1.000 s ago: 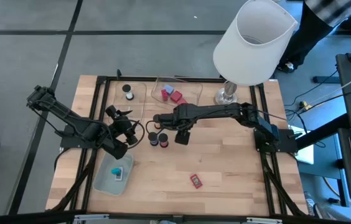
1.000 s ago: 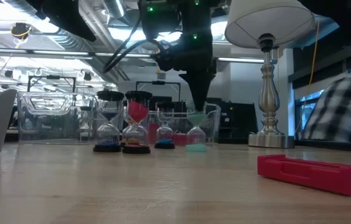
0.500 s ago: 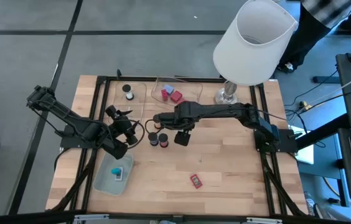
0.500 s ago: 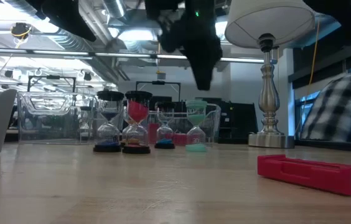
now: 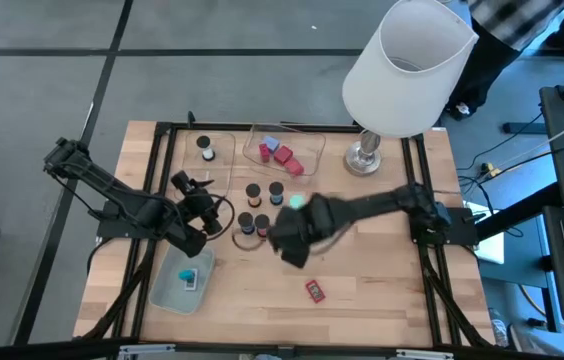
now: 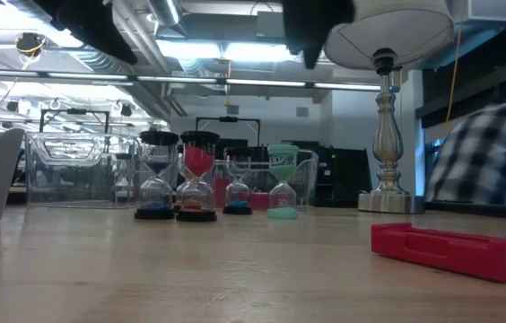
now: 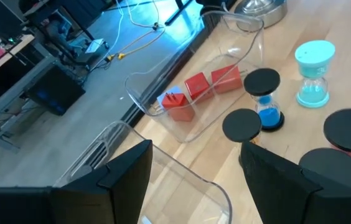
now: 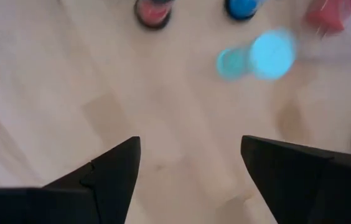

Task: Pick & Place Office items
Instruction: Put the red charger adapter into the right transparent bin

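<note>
Several small hourglasses stand on their bases mid-table: a teal one [image 5: 295, 203] [image 7: 314, 73] and black-capped ones [image 5: 253, 191] [image 5: 261, 226]. A red piece [image 5: 315, 290] lies flat toward the near edge. Red and blue blocks [image 5: 280, 152] sit in a clear tray [image 5: 307, 165] at the back. My right gripper [image 5: 290, 248] [image 8: 190, 143] hovers open above bare wood, on the near side of the teal hourglass, with nothing between its fingers. My left gripper [image 5: 207, 205] [image 7: 195, 149] waits open left of the hourglasses, above another clear tray's wall [image 7: 213, 190].
A tall white lamp [image 5: 407, 65] stands on its metal foot [image 5: 364, 157] at the back right. A pale green tray [image 5: 167, 290] with a teal piece sits near the left front. A black and white round piece [image 5: 207, 152] rests at the back left. A person in plaid shows at right [image 6: 491, 161].
My right gripper has risen from the teal hourglass and swung toward the table's near edge, rolling as it went. The teal hourglass stays standing among the others, no longer covered by the arm.
</note>
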Controlling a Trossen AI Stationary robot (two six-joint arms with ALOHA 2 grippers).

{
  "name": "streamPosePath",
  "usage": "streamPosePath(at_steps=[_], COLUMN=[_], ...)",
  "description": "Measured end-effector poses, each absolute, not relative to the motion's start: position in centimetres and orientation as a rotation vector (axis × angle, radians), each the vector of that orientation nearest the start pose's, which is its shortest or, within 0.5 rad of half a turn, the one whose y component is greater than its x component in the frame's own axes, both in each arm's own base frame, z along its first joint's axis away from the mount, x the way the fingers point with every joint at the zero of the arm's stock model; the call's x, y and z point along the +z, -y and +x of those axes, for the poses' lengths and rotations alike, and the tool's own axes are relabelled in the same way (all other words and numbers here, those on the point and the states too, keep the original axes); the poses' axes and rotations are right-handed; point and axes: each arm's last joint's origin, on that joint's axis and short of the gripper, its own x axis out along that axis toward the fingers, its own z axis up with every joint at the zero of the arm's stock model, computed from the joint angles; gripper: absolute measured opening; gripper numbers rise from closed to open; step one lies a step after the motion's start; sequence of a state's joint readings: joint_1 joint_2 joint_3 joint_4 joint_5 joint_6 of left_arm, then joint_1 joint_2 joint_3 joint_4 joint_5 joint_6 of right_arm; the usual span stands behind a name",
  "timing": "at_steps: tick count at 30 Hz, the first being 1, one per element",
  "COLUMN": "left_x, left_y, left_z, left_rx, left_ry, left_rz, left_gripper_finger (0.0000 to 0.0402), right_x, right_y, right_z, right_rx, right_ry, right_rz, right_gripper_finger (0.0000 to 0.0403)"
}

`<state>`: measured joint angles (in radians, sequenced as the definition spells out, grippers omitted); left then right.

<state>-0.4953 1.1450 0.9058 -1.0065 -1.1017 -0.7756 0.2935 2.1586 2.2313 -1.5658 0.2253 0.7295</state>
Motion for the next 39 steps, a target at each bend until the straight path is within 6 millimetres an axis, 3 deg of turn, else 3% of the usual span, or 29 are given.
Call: streamPosePath(at_steps=[7, 16, 21, 28, 39], left_x=[26.4, 26.4, 26.4, 26.4, 26.4], left_y=[6.9, 6.9, 6.9, 6.9, 6.9], left_z=[18.1, 18.2, 18.2, 18.2, 18.2], left_rx=[0.788, 0.796, 0.788, 0.787, 0.786], left_ry=[-0.61, -0.602, -0.611, -0.612, -0.614], left_rz=[0.207, 0.185, 0.178, 0.178, 0.18], left_gripper_finger=[0.0242, 0.0242, 0.0242, 0.0242, 0.0242], right_x=[27.6, 22.3, 19.2, 16.1, 14.5], right_y=[-17.1, -21.5, -22.2, -21.9, -21.9], right_z=[37.6, 36.2, 36.1, 35.4, 35.0], right_rx=[-0.615, -0.644, -0.616, -0.628, -0.649], right_ry=[-1.359, -1.349, -1.382, -1.389, -1.359], right_rz=[0.356, 0.527, 0.65, 0.645, 0.684], right_gripper_finger=[0.028, 0.0281, 0.0299, 0.0319, 0.0311])
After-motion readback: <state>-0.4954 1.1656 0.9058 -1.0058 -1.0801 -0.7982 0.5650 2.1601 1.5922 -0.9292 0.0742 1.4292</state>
